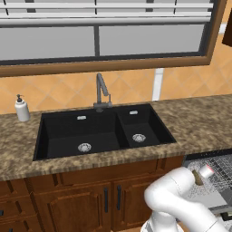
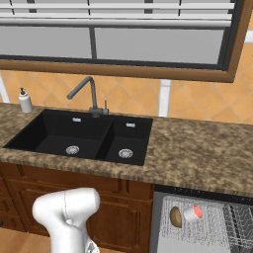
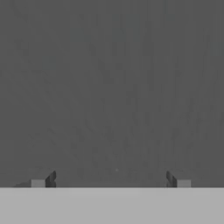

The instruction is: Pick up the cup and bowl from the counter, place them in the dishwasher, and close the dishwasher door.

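The arm hides part of the bowl (image 1: 197,177) (dishwasher (image 1: 216,174) cropped rightward).

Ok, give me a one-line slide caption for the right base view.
Cup and bowl lie side by side on the open dishwasher's rack, below the granite counter with its black sink.

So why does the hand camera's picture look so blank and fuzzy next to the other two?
Hand view: close against a flat grey surface, soft, the open hand at the bottom. Both base views: evenly lit, no glare, only slightly soft; cup and bowl readable in the dishwasher.
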Controlling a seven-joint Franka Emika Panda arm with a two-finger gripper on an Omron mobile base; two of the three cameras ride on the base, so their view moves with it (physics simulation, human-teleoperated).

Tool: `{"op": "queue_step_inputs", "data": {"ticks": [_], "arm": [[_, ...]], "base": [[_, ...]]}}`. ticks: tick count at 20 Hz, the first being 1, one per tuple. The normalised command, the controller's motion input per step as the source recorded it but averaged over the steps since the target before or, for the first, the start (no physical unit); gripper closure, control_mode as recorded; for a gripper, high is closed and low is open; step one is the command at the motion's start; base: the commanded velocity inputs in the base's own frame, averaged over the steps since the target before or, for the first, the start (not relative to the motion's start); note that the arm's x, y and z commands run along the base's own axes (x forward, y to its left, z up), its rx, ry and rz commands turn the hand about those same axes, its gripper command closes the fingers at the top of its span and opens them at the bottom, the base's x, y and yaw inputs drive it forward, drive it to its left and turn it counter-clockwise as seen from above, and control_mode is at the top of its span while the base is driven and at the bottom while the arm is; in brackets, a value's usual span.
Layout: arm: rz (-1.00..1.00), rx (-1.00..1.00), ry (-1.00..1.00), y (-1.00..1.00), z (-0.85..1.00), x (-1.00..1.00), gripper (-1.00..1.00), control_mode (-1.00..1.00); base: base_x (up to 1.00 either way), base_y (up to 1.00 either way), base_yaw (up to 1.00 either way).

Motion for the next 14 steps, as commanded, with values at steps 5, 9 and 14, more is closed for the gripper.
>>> {"op": "queue_step_inputs", "data": {"ticks": [5, 9, 14], "arm": [[0.27, 0.11, -0.74, -0.01, -0.21, 1.0, -1.0, -1.0], [0.22, 0.11, -0.87, 0.0, -0.2, 1.0, -1.0, -1.0], [0.18, 0.22, -0.43, -0.26, -0.02, 1.0, -1.0, -1.0]], "base": [[0.0, 0.0, 0.0], [0.0, 0.0, 0.0], [0.0, 0.0, 0.0]]}}
